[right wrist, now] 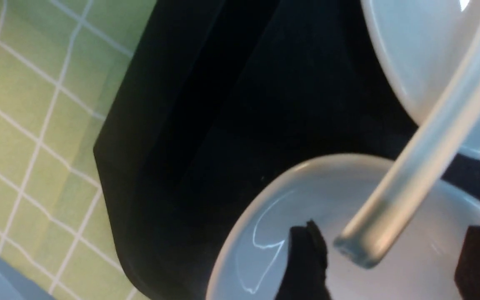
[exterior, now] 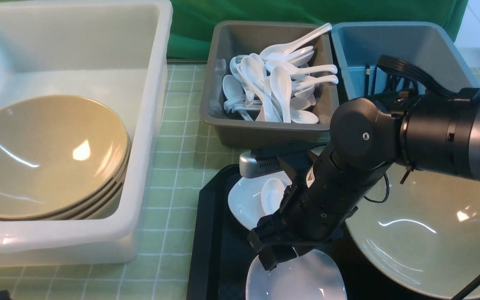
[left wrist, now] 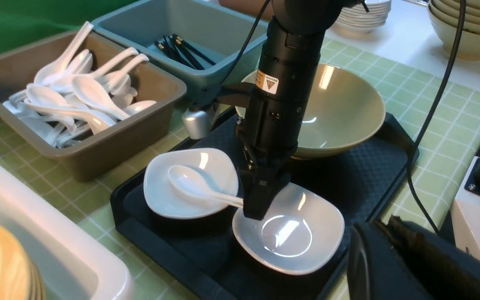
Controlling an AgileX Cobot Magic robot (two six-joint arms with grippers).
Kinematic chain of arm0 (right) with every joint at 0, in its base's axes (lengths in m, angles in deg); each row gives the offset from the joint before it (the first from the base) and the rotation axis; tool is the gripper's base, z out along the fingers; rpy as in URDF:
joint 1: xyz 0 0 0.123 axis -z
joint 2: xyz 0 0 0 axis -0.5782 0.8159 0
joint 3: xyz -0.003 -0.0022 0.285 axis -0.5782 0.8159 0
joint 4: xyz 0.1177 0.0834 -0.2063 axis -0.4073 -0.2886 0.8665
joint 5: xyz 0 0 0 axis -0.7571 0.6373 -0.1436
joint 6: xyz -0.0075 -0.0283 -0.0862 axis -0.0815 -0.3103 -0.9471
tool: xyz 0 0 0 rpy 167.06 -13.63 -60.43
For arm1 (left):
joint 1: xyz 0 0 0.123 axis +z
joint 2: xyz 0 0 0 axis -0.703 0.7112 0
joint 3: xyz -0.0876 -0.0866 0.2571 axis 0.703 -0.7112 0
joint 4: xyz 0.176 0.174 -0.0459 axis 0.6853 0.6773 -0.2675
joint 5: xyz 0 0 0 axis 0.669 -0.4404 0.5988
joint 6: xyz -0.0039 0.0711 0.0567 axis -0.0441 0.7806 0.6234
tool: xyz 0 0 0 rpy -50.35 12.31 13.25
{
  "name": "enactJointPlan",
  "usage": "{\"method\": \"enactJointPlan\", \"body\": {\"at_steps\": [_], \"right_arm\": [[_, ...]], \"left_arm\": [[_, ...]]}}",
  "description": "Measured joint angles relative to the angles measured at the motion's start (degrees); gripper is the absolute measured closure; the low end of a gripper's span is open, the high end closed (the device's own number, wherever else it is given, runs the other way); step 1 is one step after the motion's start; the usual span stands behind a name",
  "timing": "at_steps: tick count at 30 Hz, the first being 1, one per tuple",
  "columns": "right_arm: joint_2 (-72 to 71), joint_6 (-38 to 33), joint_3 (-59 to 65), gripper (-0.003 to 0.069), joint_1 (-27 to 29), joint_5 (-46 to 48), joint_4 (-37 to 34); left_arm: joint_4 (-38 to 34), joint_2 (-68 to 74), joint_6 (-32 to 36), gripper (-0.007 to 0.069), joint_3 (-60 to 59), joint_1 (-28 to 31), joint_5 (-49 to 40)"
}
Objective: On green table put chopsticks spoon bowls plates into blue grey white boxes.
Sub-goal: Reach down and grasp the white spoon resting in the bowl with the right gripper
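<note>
I read the layout from the tray (exterior: 211, 233).
On the tray I have the far plate (exterior: 244, 200) at its back left with a spoon (exterior: 271, 196) lying in it, the near plate (exterior: 306, 279) at its front edge, and a bowl (exterior: 423, 233) on its right side. Just behind the tray stands the spoon box (exterior: 265, 133) holding a heap of spoons (exterior: 273, 87); behind and right of it, the chopstick box (exterior: 390, 46) holds chopsticks (left wrist: 181, 50). Left of the tray, the large box (exterior: 140, 175) holds stacked bowls (exterior: 44, 158).

Three boxes: one white box (exterior: 156, 104) at left, one grey box (exterior: 265, 135) at centre, one blue box (exterior: 390, 46) at upper right. One black tray (exterior: 213, 233). Two plates, a far plate (exterior: 244, 200) and a near plate (exterior: 306, 279). One loose spoon (exterior: 271, 196), plus a heap of spoons (exterior: 273, 89) too tangled to count. One single bowl (exterior: 423, 241) at lower right, about four stacked bowls (exterior: 44, 158) at left. Several chopsticks (left wrist: 183, 52), too bunched to count.
</note>
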Motion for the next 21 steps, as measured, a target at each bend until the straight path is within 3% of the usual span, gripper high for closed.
{"method": "enactJointPlan", "body": {"at_steps": [14,18,21], "right_arm": [[2.9,4.3,-0.1,0.0201,0.0,-3.4,-0.5],[2.9,3.8,-0.1,0.026,0.0,-2.9,-0.5],[2.9,3.3,-0.1,0.0403,0.0,-2.6,-0.5]], "left_arm": [[0.1,0.0,-0.5,0.0627,0.0,0.0,-1.1],[0.1,0.0,-0.5,0.0627,0.0,0.0,-1.2],[0.1,0.0,-0.5,0.0627,0.0,0.0,-1.6]]}}
